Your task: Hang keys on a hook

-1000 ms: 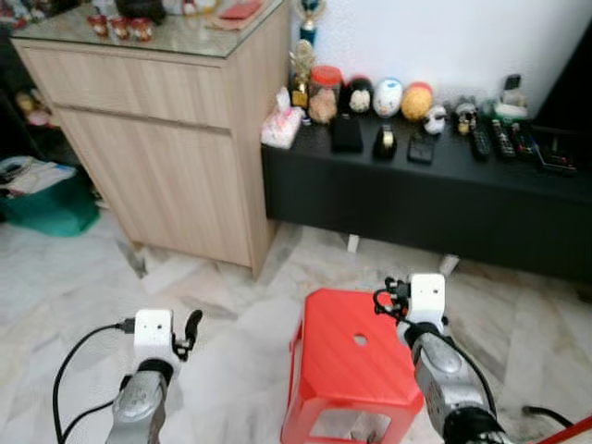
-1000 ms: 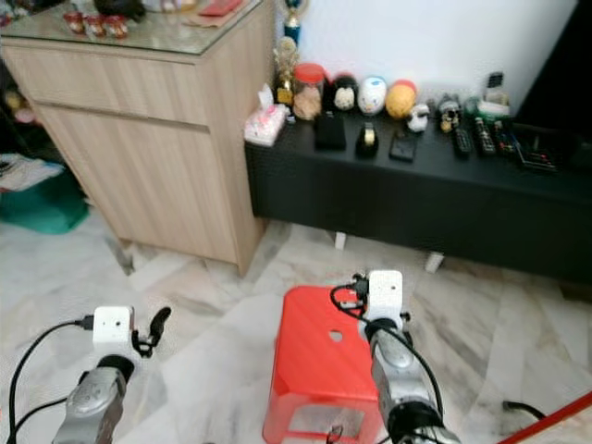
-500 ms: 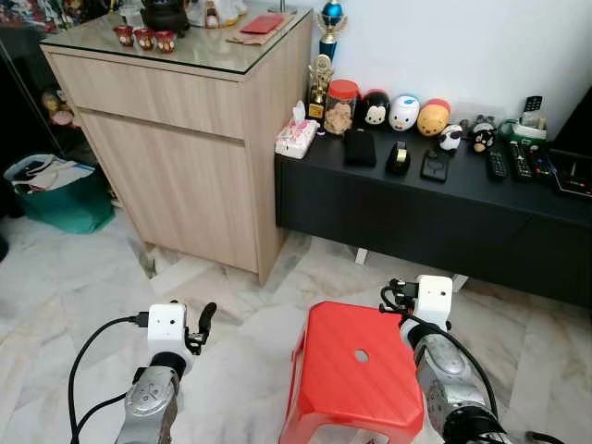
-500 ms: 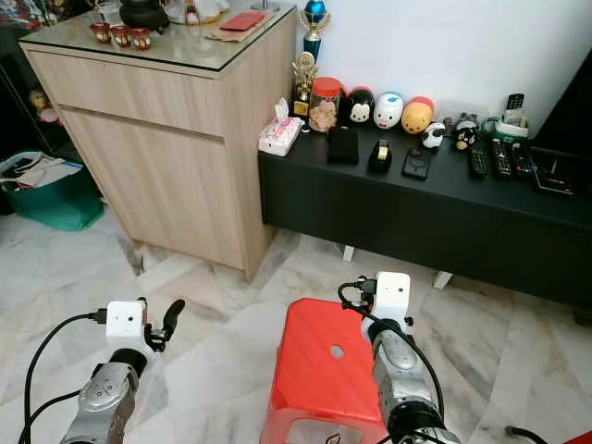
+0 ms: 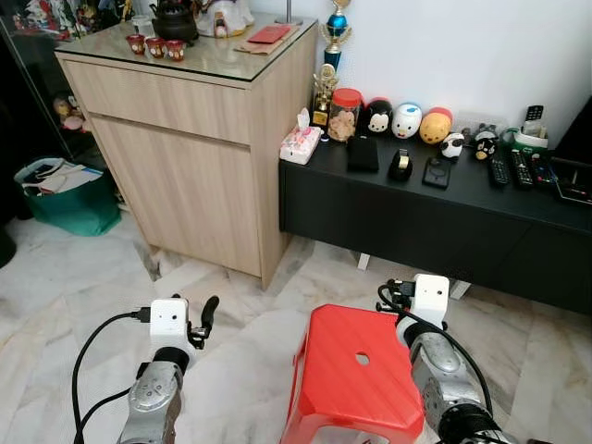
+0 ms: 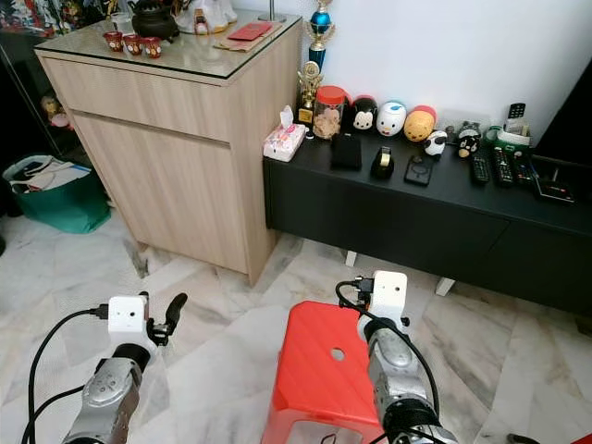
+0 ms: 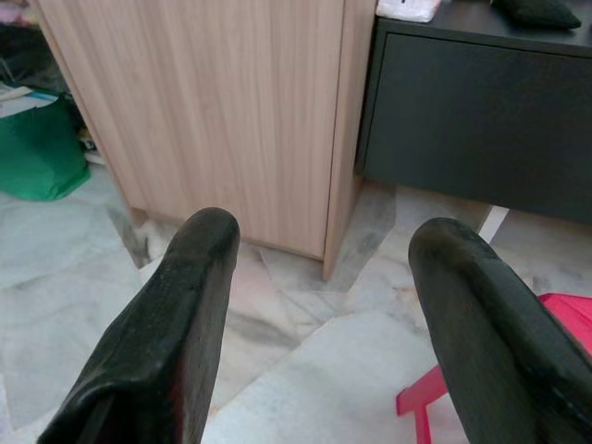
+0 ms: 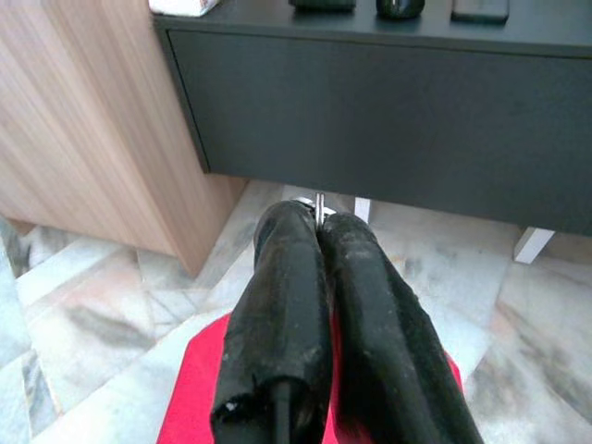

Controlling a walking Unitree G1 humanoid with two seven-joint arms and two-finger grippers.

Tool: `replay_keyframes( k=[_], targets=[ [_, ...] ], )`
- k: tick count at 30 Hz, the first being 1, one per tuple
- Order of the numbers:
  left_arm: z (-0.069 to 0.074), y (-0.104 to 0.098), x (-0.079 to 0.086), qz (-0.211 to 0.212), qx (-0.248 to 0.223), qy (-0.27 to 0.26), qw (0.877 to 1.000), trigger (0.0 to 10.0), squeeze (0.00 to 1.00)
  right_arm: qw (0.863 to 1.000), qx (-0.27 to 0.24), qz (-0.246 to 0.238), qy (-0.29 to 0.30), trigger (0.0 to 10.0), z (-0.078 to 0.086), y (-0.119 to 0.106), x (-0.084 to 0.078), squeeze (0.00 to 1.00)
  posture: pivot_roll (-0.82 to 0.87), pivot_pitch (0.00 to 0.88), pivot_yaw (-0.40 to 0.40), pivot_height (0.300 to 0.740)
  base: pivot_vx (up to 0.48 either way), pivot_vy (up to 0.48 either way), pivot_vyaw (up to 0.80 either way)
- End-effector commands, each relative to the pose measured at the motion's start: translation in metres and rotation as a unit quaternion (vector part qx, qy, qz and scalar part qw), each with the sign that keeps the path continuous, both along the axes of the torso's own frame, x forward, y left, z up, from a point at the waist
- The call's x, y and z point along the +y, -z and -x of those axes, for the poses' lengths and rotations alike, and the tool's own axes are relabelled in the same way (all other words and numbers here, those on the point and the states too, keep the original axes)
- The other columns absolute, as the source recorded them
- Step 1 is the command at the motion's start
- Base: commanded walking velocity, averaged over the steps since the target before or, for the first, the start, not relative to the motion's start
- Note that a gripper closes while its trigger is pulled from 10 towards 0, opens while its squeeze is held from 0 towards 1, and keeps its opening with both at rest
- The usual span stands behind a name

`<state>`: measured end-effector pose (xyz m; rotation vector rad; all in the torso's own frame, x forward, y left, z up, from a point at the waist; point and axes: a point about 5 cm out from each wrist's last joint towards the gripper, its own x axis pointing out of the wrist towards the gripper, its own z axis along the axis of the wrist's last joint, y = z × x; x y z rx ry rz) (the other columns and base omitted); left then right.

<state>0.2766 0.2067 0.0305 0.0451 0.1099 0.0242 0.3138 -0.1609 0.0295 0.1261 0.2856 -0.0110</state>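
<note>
My right gripper (image 8: 319,220) is shut, and a thin bit of silver metal, the keys (image 8: 319,204), pokes out between its fingertips. Its arm (image 5: 435,356) reaches forward above the red stool (image 5: 351,375), pointing at the low black bench. The left gripper (image 7: 319,245) is open with nothing between its fingers (image 5: 208,310). It is held low over the marble floor, facing the wooden cabinet's corner.
A tall wooden cabinet (image 5: 185,157) with a glass top stands ahead on the left. A low black bench (image 5: 435,208) along the white wall carries toys, remotes and a tissue pack (image 5: 301,146). A green bag (image 5: 65,194) sits at far left.
The camera has tilted up and the picture has sharpened, so more of the cabinet top and wall shows. Both arms hold about the same pose.
</note>
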Motion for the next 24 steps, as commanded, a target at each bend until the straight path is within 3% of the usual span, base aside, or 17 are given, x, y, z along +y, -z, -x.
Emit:
replay_keyframes(
  k=[1,24],
  targets=[
    [0.0011,-0.0028,0.0007,0.001,-0.011,-0.001,1.000,10.0,0.00,1.000,-0.002,-0.004,0.009,10.0,-0.0040,-0.0041,-0.0007,0.00,0.11,0.000,-0.079,0.740,0.000,0.000,0.00],
    [0.0014,-0.0047,-0.0052,0.012,-0.018,0.005,1.000,10.0,0.00,1.000,0.006,0.002,0.018,10.0,-0.0056,-0.0049,-0.0049,0.00,0.09,0.000,-0.077,0.740,0.000,0.000,0.00]
  ],
)
